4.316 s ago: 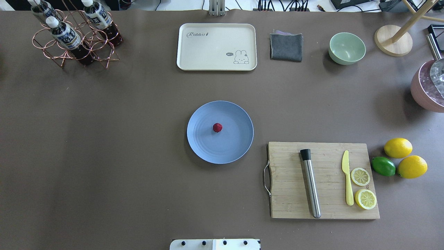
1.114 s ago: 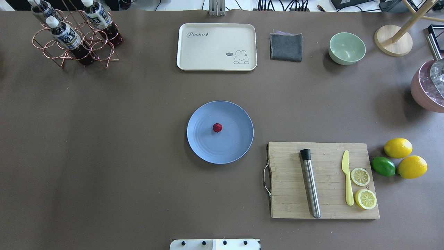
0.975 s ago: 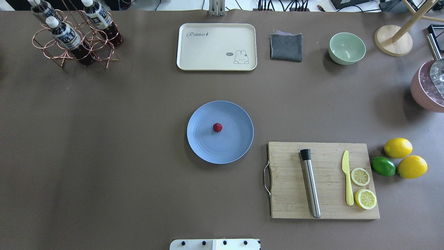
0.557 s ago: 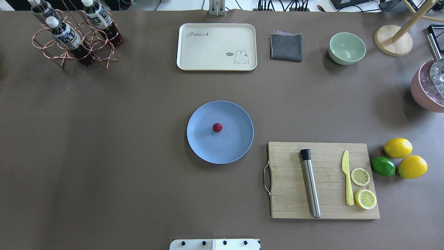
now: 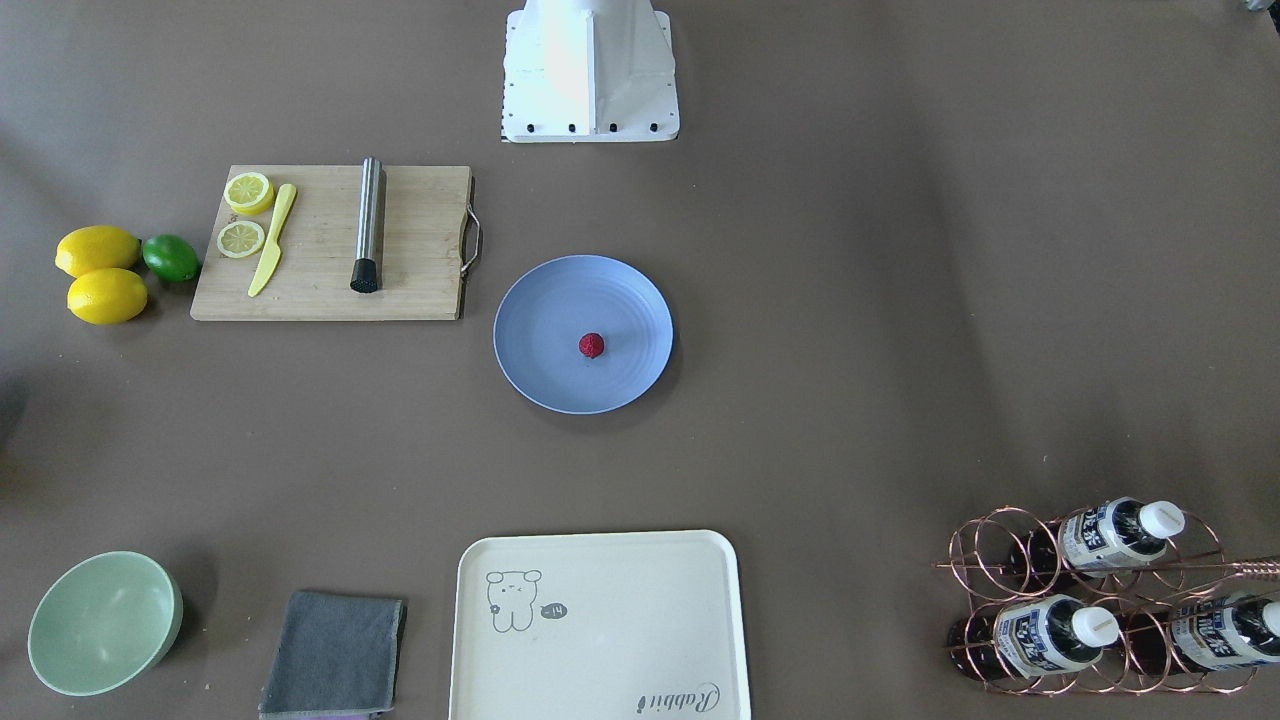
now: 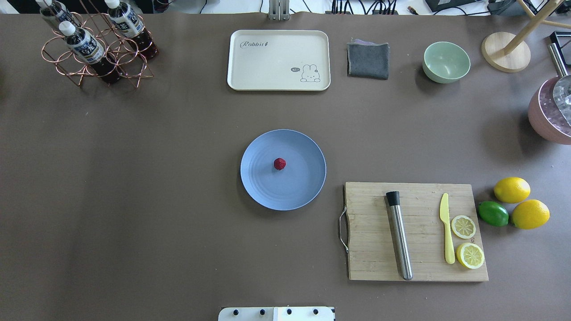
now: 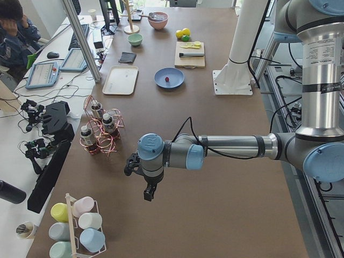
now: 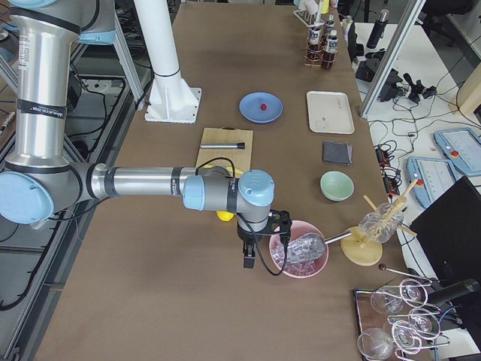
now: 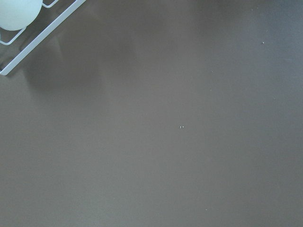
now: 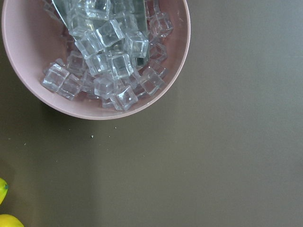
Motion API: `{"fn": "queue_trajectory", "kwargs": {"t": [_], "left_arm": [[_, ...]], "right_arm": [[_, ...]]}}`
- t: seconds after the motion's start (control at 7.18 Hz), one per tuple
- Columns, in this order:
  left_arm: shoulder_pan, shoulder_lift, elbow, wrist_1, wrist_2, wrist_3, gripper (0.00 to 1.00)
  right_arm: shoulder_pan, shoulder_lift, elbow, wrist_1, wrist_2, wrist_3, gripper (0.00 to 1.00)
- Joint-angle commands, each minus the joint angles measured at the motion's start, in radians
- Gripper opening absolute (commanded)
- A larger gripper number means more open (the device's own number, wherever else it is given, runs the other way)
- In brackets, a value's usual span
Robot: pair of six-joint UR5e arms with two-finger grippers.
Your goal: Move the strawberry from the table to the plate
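Note:
The small dark red strawberry (image 6: 279,163) lies near the middle of the light blue plate (image 6: 296,189), which sits at the centre of the brown table (image 6: 156,187). The front view shows the same: strawberry (image 5: 591,345) on the plate (image 5: 540,345). Both arms are far from it. The left gripper (image 7: 149,192) hangs over bare table at the robot's left end, near a bottle rack. The right gripper (image 8: 249,258) hangs at the right end beside a pink bowl of ice. Only the side views show the grippers, so I cannot tell if they are open or shut.
A wooden cutting board (image 6: 370,249) carrying a steel muddler, yellow knife and lemon slices lies right of the plate. Lemons and a lime (image 6: 493,213) are beyond it. A cream tray (image 6: 279,60), grey cloth, mint bowl (image 6: 446,62) and copper bottle rack (image 6: 96,49) line the far edge.

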Motion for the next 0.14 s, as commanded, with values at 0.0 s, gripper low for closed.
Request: {"fn": "queue_trajectory", "kwargs": {"t": [0.0], "left_arm": [[0.000,-0.002,0.002,0.000,0.000,0.000,0.99]], "right_arm": [[0.000,0.000,0.000,0.000,0.000,0.000,1.00]]}}
